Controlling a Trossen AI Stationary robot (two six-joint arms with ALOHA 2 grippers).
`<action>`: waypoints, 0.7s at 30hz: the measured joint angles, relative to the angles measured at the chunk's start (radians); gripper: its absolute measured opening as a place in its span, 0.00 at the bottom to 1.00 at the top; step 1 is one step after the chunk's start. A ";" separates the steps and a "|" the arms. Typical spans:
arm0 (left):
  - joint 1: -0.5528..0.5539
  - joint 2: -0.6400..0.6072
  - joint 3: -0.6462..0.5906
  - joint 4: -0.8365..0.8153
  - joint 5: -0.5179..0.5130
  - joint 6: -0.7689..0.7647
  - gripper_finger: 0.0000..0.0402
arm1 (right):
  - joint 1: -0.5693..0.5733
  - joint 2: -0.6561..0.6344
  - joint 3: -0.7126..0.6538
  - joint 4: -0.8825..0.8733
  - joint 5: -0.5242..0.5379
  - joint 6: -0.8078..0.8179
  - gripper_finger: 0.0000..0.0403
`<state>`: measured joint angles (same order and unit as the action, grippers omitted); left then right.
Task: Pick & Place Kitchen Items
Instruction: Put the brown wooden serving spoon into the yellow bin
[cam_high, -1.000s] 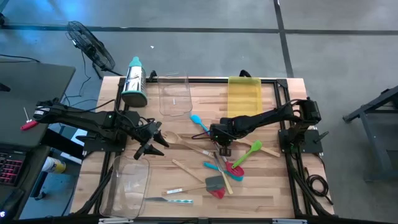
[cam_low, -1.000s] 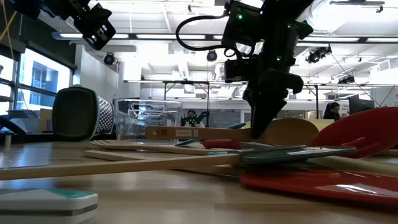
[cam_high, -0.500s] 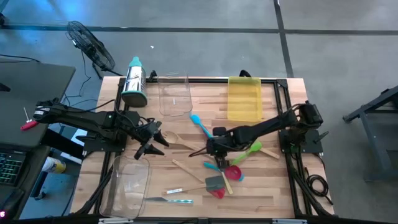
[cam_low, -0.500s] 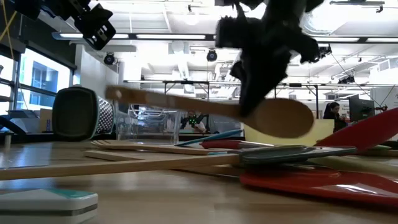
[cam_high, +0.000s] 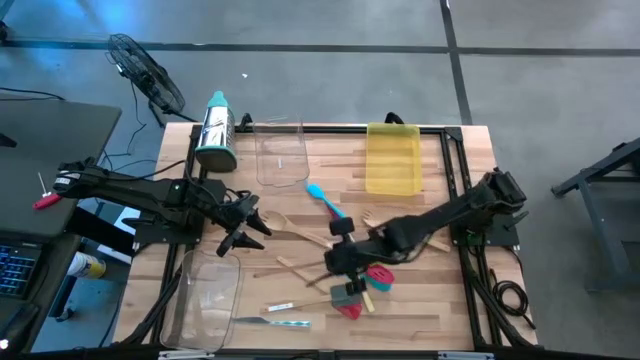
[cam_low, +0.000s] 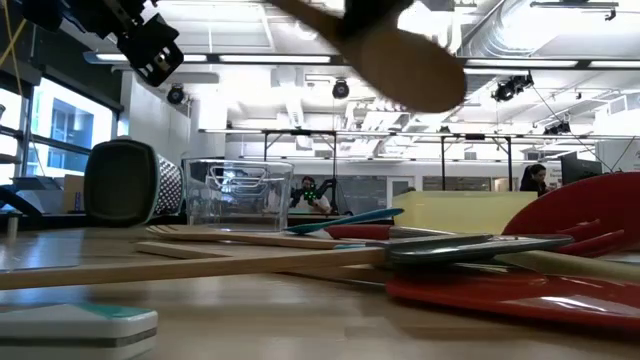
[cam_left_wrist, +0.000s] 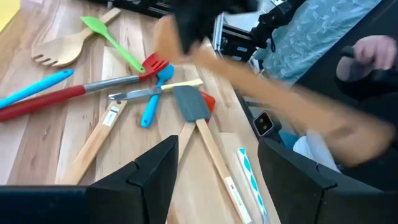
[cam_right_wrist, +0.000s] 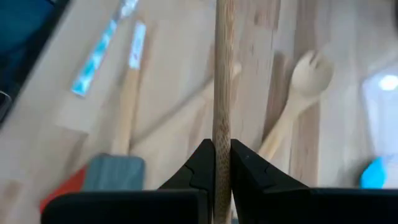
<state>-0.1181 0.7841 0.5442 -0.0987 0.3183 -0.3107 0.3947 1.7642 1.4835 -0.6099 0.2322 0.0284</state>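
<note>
Above the table, motion-smeared wooden spoon (cam_right_wrist: 222, 74) in right gripper (cam_right_wrist: 222, 163).

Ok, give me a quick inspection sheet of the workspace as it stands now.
Surface: wooden table.
Job's things: wooden spoon lifted; utensil pile on the table, wooden fork and green spatula among them.
Clutter: steel grater, three bins: clear bin, yellow bin, second clear bin.
Grippers: right gripper shut on the spoon above the pile; left gripper open, hovering at the left.
Cables: some by the table's right edge.
Surroundings: fan on the floor.
</note>
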 joint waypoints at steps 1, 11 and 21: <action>0.000 0.000 0.000 -0.005 0.000 0.000 0.54 | 0.019 -0.011 0.012 -0.016 0.038 -0.003 0.05; 0.000 0.000 0.000 -0.014 0.000 0.000 0.54 | 0.137 -0.217 0.030 -0.105 0.674 0.149 0.05; 0.000 0.000 0.000 -0.010 0.000 0.002 0.54 | -0.030 -0.423 0.031 -0.610 0.820 0.717 0.05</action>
<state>-0.1181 0.7837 0.5442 -0.1087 0.3179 -0.3087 0.3645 1.3410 1.5141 -1.2198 1.0521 0.7455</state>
